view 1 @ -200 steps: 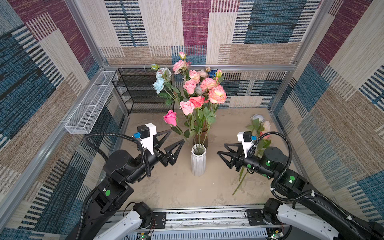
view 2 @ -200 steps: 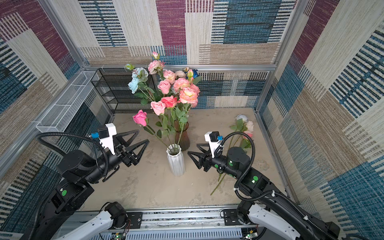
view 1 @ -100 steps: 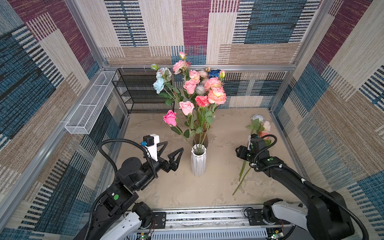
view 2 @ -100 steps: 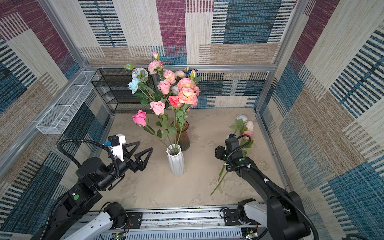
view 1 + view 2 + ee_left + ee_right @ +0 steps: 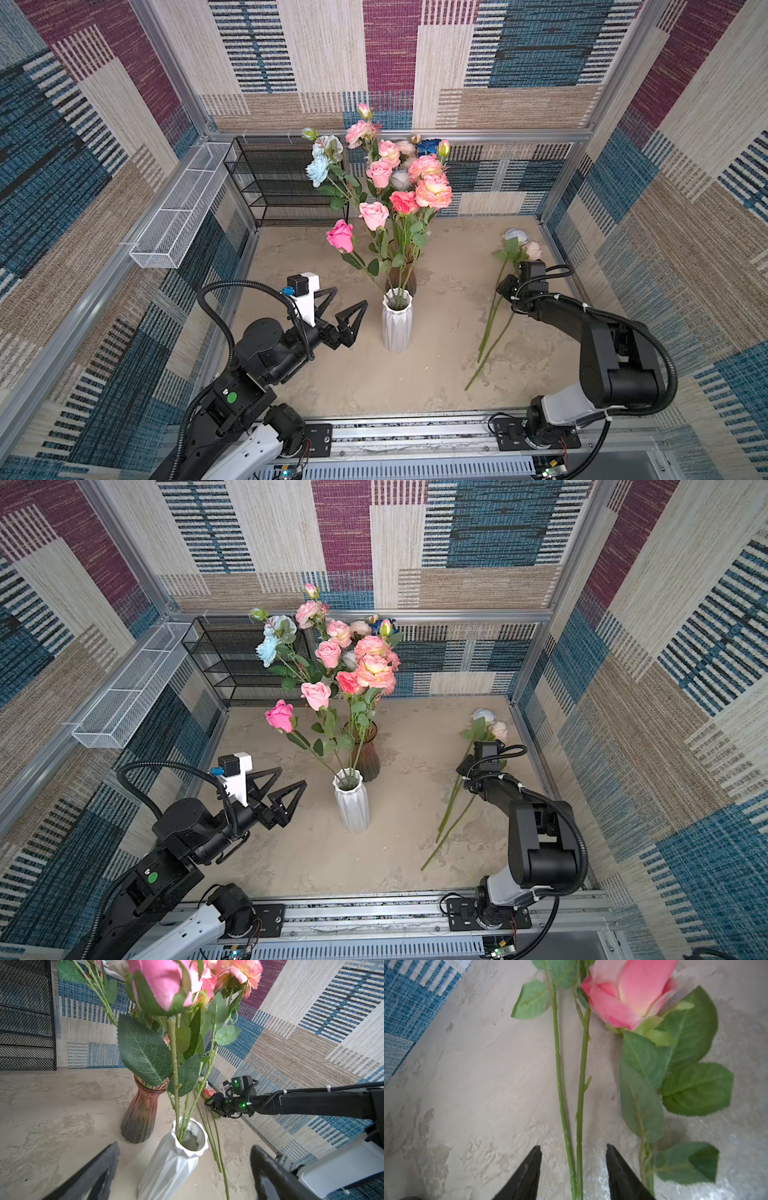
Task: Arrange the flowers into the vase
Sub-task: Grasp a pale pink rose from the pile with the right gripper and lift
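Two vases stand mid-bench: a white faceted vase [image 5: 397,328] straight ahead of the left end effector [image 5: 349,296], and a reddish glass vase [image 5: 141,1113] just behind it, farther from that end effector. Together they hold the upright flowers [image 5: 390,183], roughly a dozen blooms, mostly pink, with two pale blue and one deep blue; the overlap blocks an exact count. About three of these stems enter the white vase. The left end effector is released, fingers spread wide and empty, just short of the white vase. Three loose flowers [image 5: 494,307] lie on the bench [image 5: 436,374] under the right end effector [image 5: 574,1149]. Its fingers are parted astride two stems without touching them, and a pink rose [image 5: 629,995] lies beyond the tips. One black mesh rack [image 5: 286,183] and one white wire basket [image 5: 183,208] stand well beyond the left end effector.
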### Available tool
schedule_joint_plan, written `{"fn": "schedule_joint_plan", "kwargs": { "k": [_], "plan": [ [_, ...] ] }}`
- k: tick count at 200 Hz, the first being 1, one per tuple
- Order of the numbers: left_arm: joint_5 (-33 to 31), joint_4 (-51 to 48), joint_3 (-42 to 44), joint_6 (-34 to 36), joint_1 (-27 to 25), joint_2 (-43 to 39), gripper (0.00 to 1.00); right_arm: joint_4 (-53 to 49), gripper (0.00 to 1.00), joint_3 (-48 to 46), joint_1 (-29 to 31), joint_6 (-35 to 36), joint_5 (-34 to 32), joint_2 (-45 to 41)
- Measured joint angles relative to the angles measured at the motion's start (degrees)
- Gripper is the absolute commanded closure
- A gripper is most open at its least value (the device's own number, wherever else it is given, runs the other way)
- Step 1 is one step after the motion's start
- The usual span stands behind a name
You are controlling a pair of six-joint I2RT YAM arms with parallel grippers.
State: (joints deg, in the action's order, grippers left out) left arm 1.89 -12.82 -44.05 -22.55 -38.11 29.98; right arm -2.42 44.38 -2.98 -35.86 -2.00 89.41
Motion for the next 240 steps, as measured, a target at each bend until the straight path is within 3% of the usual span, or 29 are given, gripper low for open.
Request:
{"fn": "schedule_joint_plan", "kwargs": {
  "k": [53, 121, 185, 240],
  "plan": [
    [0.0, -0.3, -0.1, 0.0, 0.0, 0.0, 0.01, 0.6, 0.65, 6.5, -1.7, -0.4, 0.0, 8.8],
    [0.0, -1.2, -0.5, 0.2, 0.0, -0.3, 0.01, 0.3, 1.00, 9.2, -2.2, -0.5, 0.1, 11.1],
    [0.0, -1.2, -0.7, 0.2, 0.0, -0.1, 0.01, 1.3, 1.00, 5.7, -0.9, 0.7, 0.1, -4.2],
    [-0.2, -1.6, -2.6, 0.3, 0.0, 0.5, 0.01, 1.1, 1.00, 4.9, 7.1, 3.0, 0.6, -24.2]
  ]
}}
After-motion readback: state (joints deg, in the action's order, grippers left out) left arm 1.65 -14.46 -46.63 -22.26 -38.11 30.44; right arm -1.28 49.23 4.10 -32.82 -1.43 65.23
